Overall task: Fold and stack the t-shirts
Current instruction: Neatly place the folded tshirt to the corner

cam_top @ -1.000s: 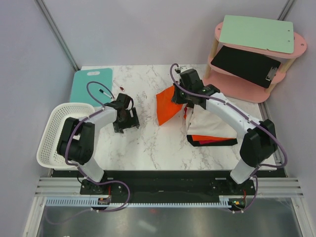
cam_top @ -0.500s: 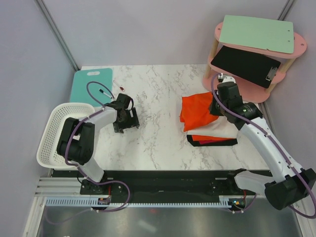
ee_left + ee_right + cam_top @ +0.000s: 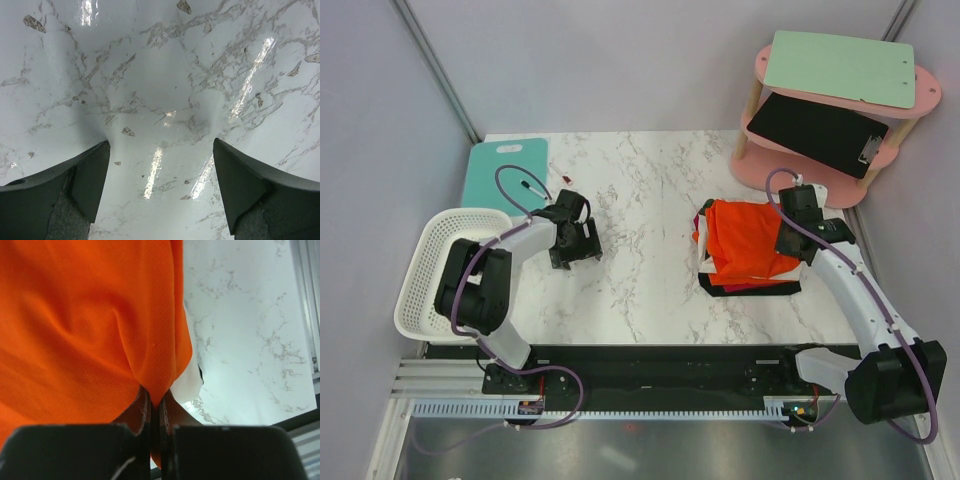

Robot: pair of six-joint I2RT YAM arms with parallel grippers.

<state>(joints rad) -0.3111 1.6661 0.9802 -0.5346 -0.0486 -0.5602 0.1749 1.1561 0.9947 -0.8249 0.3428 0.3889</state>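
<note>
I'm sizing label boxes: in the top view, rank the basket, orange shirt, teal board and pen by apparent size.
1. basket, clearly the largest.
2. orange shirt and teal board look about alike, so they are not ranked; the basket covers the board's edge.
3. pen, the smallest.

White marble table (image 3: 640, 275). At its far left lie a teal board (image 3: 498, 170) and a pen (image 3: 531, 187). A white basket (image 3: 420, 245) sits at the left edge and a pink shelf (image 3: 790, 182) at the far right corner. On the right is a cloth pile (image 3: 752, 288), with an orange shirt (image 3: 748, 240) on top.
</note>
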